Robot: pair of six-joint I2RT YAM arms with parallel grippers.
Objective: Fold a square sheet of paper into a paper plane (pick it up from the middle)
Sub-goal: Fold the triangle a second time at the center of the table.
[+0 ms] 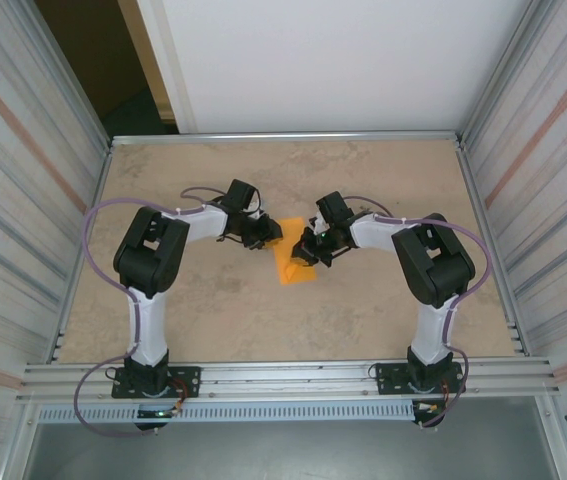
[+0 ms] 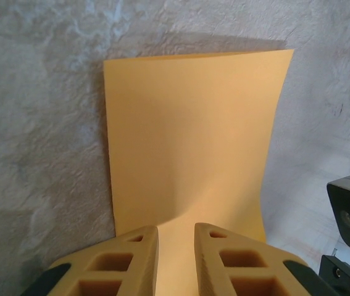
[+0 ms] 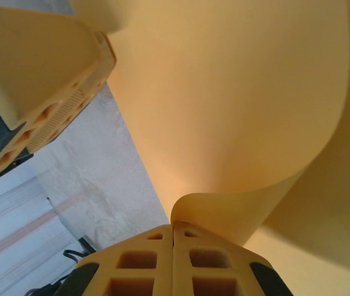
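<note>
Top view, left side: left gripper [image 1: 266,236] sits just upper left of the square sheet of paper [image 1: 293,268], which lies mid-frame on the table [image 1: 213,180], partly lifted & curled. In the left wrist view the jaws stand a little apart, w/ orange showing thru the narrow gap. The sheet runs from the tips toward the top of frame, flat on its left, right edge curling up. No clamp on anything that I can see.

Centre: sheet's long axis is approx up-down in the top view, both grippers near its middle, one each side (left one a touch higher in frame).

Right side: right gripper [image 1: 308,252] meets the sheet's right side. The right wrist view shows its fingers pressed tight on a pinched lip of paper, the rest ballooning above. So the right arm has the hold; the next press likely falls to the left, paper straight ahead of it.

Room: bare tabletop all round, side walls well apart.
</note>
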